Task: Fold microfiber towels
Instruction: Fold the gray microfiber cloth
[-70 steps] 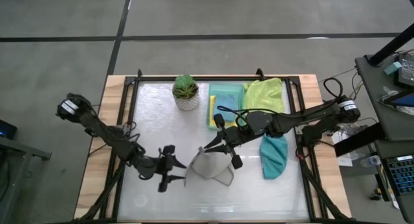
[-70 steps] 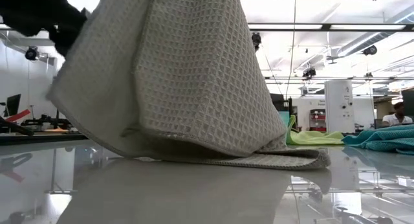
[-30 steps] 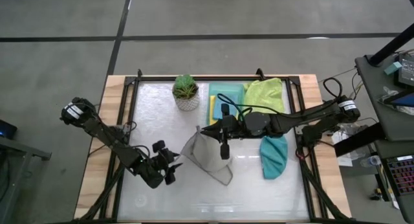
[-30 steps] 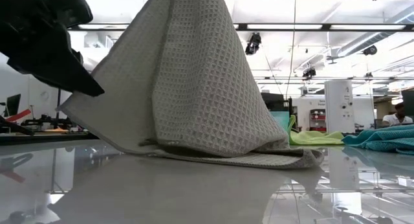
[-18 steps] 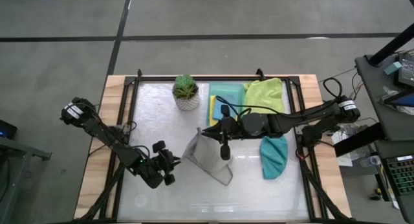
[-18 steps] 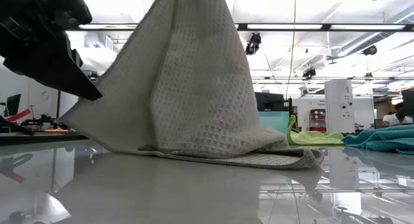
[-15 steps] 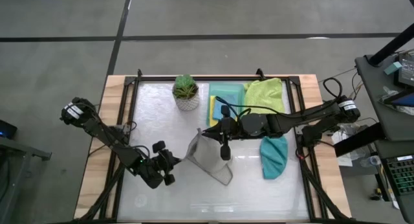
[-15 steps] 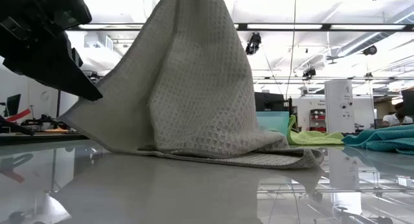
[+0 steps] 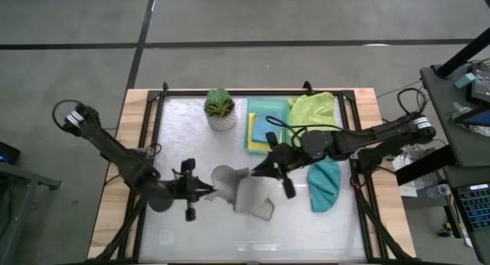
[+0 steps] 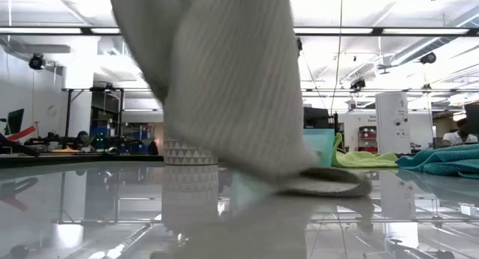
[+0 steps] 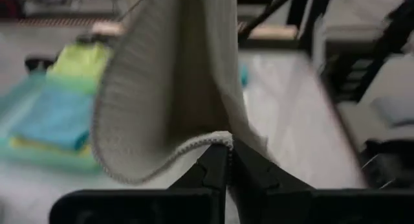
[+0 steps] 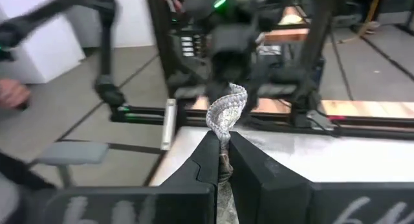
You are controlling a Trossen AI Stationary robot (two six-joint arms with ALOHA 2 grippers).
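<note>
A pale grey microfiber towel hangs between my two grippers near the table's middle, and its lower end lies on the table. My left gripper is shut on its left corner. My right gripper is shut on another corner at the towel's far right. A teal towel lies crumpled to the right. A lime green towel lies at the back right. A light blue towel and a yellow one lie in the mint tray. My left gripper pinches the towel's hemmed edge at a corner between its two fingers, coming nearly level from the table's left. The cloth rises and curls beyond the fingers, lifted off the table here. My right gripper pinches a bunched corner between its two fingers, level, from the table's right. That corner sticks out past the fingertips and the towel hangs below it.
A small potted plant stands at the back, left of the tray. The table's black frame runs along its edges. Bare tabletop lies at the near left and along the near edge.
My left gripper has taken hold of the grey towel's left corner and risen with it, rolling a little. That corner is now off the table, and the towel hangs between both grippers with only its lower right end down. My right gripper has shifted slightly toward the right edge.
</note>
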